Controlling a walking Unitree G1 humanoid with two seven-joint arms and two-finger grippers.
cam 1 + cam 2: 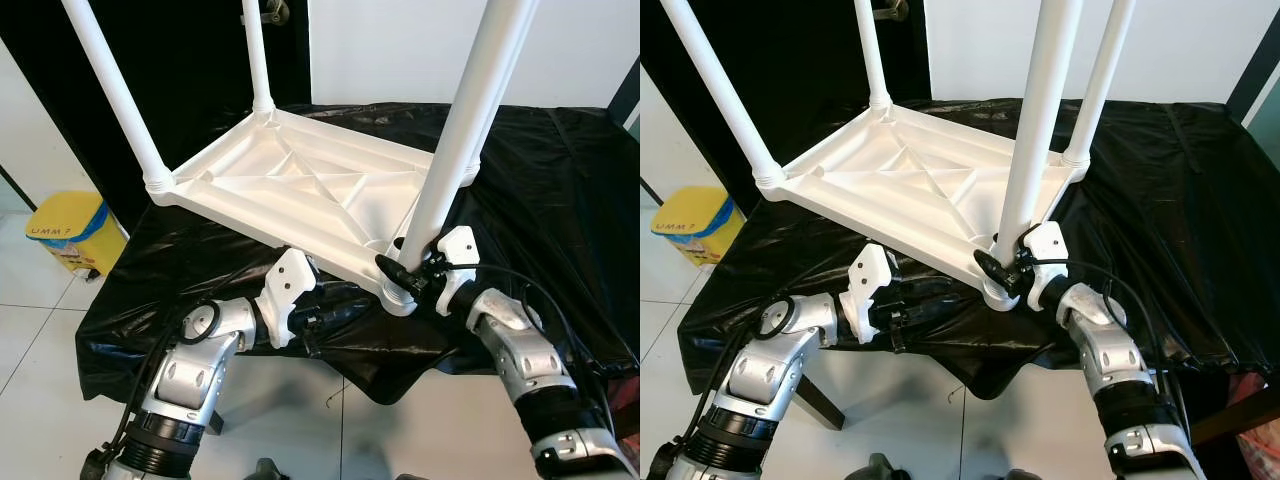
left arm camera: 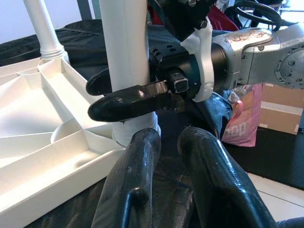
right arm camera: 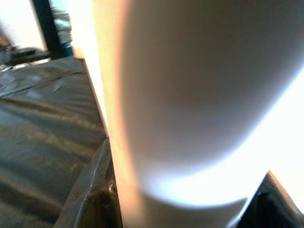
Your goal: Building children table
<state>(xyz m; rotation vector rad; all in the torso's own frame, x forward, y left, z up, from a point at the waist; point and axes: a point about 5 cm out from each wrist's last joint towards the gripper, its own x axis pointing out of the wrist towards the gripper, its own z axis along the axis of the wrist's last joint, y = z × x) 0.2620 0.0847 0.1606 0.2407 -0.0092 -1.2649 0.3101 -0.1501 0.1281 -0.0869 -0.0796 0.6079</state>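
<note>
Left wrist view: right gripper (image 2: 124, 92) fingers clamp table leg (image 2: 126, 57); left gripper (image 2: 164, 185) fingers seemingly narrow.

Home room: tiled floor (image 1: 40, 330), yellow bin (image 1: 72, 232).

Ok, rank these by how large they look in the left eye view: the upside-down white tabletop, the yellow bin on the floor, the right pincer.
1. White tabletop, largest by far.
2. Yellow bin, partly hidden behind the black cover.
3. Right pincer, clamped on the near leg's base; smallest, though it sits nearer the camera than the bin.
</note>
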